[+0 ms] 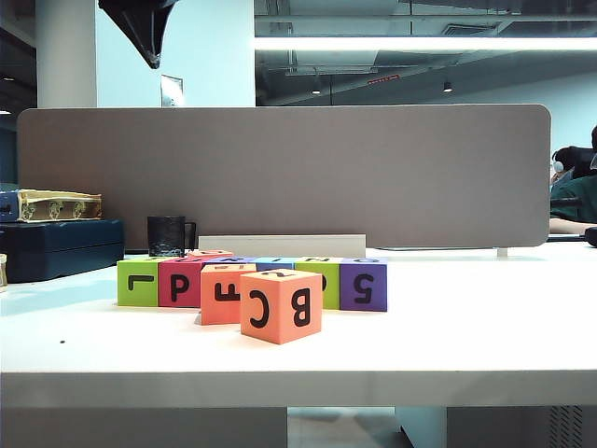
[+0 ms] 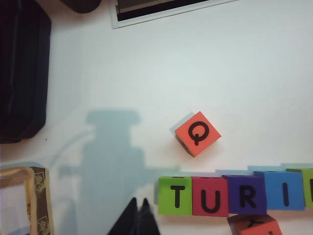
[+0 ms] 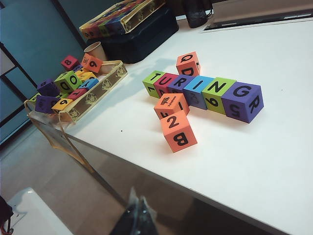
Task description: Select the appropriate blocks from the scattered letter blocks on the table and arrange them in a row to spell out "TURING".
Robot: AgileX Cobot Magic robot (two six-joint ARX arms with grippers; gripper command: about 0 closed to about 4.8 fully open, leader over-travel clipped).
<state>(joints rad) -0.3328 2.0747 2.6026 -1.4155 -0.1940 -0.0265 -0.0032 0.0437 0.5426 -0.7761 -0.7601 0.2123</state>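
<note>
Right wrist view shows the blocks (image 3: 203,90) already spelling TURING on the table (image 3: 274,161); the left gripper (image 2: 138,215) and right gripper (image 3: 137,215) are both closed and empty, so looks pretty much finished.

You can see three loose orange cubes: one marked Q (image 2: 197,133) behind the row, two (image 3: 169,105) (image 3: 178,130) in front. A black mug (image 1: 169,236) stands by the grey partition (image 1: 280,173).
</note>
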